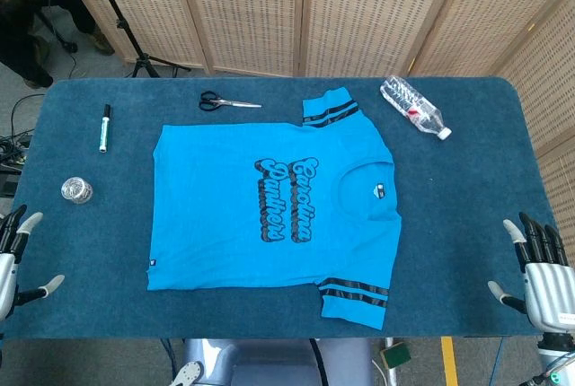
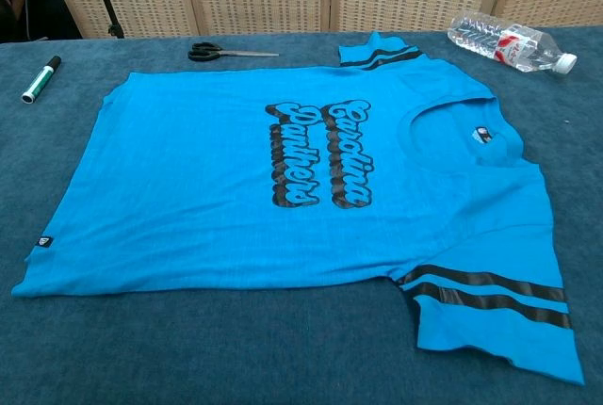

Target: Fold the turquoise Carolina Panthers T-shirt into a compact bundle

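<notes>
Nearest, the left hand and right hand hover spread and empty off the tabletop corners. The T-shirt lies flat mid-tabletop, reading "Carolina Panthers". Beyond lie a marker, scissors and a bottle, label unreadable.

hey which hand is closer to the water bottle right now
Right. The right hand sits open at the table's near right edge, on the same side as the water bottle at the far right. The left hand is at the near left edge, across the shirt.

Turquoise T-shirt spread flat, unfolded, print up.
</notes>
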{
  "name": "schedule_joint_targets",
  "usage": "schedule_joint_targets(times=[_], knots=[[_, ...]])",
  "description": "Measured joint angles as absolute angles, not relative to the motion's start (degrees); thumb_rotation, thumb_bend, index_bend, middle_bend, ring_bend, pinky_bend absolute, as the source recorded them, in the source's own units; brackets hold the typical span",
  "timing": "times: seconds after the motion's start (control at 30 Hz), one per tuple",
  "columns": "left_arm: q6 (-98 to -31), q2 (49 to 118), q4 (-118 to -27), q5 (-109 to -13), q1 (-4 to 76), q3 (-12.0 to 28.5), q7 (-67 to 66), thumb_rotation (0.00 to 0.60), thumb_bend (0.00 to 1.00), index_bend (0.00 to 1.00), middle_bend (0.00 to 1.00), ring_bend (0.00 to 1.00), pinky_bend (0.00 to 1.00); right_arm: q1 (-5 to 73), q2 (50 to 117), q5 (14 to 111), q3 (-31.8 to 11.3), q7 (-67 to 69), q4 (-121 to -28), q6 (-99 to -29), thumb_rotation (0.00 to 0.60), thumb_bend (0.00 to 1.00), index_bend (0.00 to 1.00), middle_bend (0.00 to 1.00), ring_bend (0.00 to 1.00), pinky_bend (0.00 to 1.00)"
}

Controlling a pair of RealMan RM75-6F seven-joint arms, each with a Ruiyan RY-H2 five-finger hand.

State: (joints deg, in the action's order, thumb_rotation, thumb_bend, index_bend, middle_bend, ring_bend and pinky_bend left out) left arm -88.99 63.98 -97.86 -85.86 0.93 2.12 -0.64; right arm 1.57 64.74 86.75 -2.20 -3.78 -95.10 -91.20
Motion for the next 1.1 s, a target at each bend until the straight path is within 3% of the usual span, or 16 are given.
schedule_joint_targets(times=[0.27, 0.5, 0.67, 0.8, 1.1], knots=[[-89.4, 64.0, -97.9, -86.1, 0.8, 2.1, -0.6, 0.6, 0.0, 0.0, 0.0, 0.0, 0.0, 1.5, 64.7, 87.8, -1.8, -4.2, -95.0, -90.5, 0.6, 0.0, 0.0, 0.0, 0.0, 0.0], [-88.8, 64.4, -97.7, -85.8, 1.0, 2.2, -1.4, 0.6, 0.0, 0.0, 0.0, 0.0, 0.0, 3.1, 64.0, 95.0, 1.7, -2.7, -94.3, -87.2, 0.6, 0.01, 0.23, 0.0, 0.0, 0.0], [-88.6, 64.4, -97.9, -85.1, 1.1, 2.5, -1.5, 0.6, 0.0, 0.0, 0.0, 0.0, 0.0, 5.1, 65.5, 103.1, 5.0, -2.0, -91.7, -84.5, 0.6, 0.07, 0.31, 0.0, 0.0, 0.0], [-88.3, 64.4, -97.8, -84.6, 1.2, 2.7, -1.5, 0.6, 0.0, 0.0, 0.0, 0.0, 0.0, 6.9, 69.9, 109.0, 7.6, -4.3, -88.1, -81.2, 0.6, 0.1, 0.33, 0.0, 0.0, 0.0], [-87.5, 64.6, -97.6, -83.6, 1.6, 3.0, -1.9, 0.6, 0.0, 0.0, 0.0, 0.0, 0.0, 10.2, 75.0, 110.2, 8.9, -9.8, -85.9, -74.5, 0.6, 0.15, 0.33, 0.0, 0.0, 0.0]])
